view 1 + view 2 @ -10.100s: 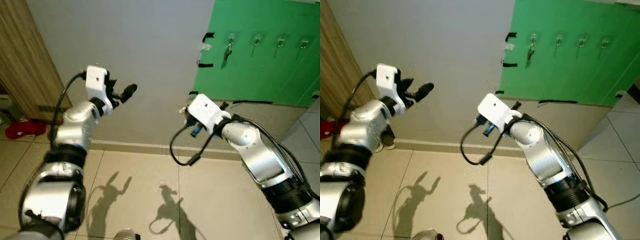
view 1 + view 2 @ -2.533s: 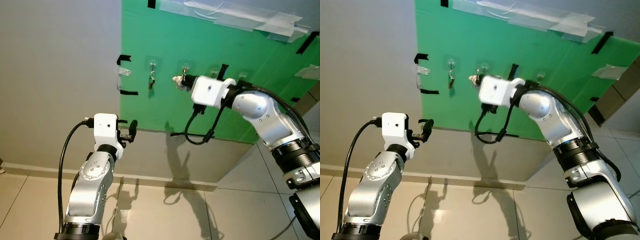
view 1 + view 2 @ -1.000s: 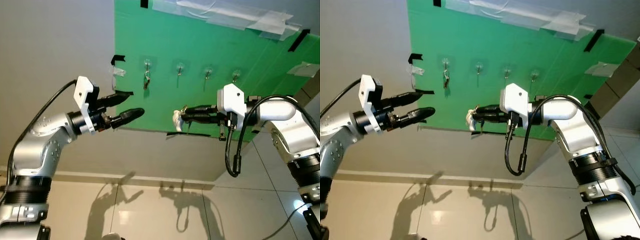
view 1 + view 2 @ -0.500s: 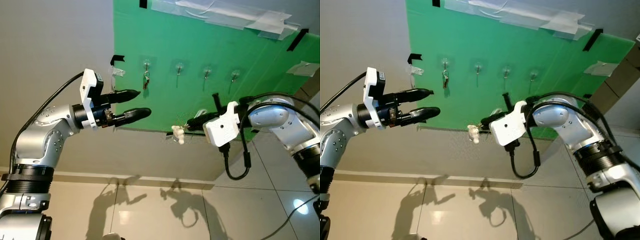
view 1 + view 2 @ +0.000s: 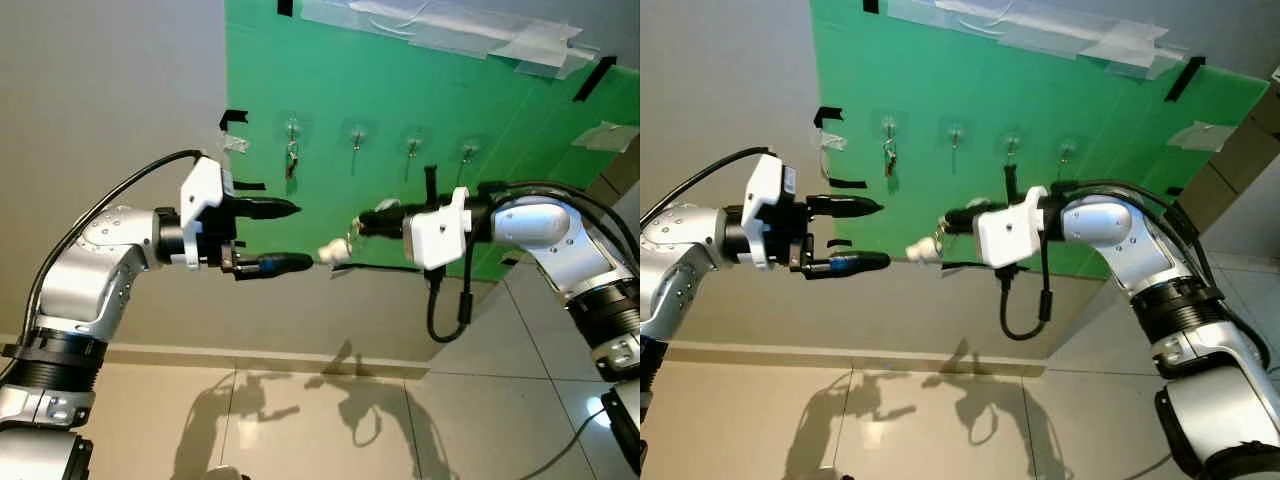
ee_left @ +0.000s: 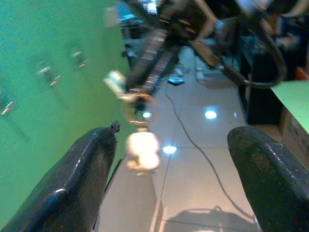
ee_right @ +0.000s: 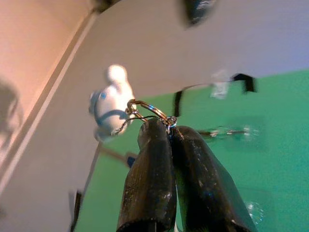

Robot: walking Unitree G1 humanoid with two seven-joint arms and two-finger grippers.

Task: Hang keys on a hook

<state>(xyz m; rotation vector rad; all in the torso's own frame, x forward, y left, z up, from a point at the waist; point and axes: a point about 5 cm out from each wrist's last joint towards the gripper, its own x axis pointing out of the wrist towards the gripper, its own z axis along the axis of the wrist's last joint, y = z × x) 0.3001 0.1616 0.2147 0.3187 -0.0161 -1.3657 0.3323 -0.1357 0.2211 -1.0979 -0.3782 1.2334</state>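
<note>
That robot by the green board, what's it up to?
The right gripper is pinching a metal key ring with a small white figurine charm, holding it out in front of the green board with its row of clear wall hooks. The left gripper is open, level with the charm. One hook already holds keys.

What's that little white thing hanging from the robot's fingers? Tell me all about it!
It's a small white charm, rounded like a tiny figure, with thin blue lines on it. It hangs from a thin metal ring that looks like wire. The right gripper pinches that ring between its shut black fingertips, so the charm dangles free in front of the green board, close to the left gripper's open fingers.
</note>
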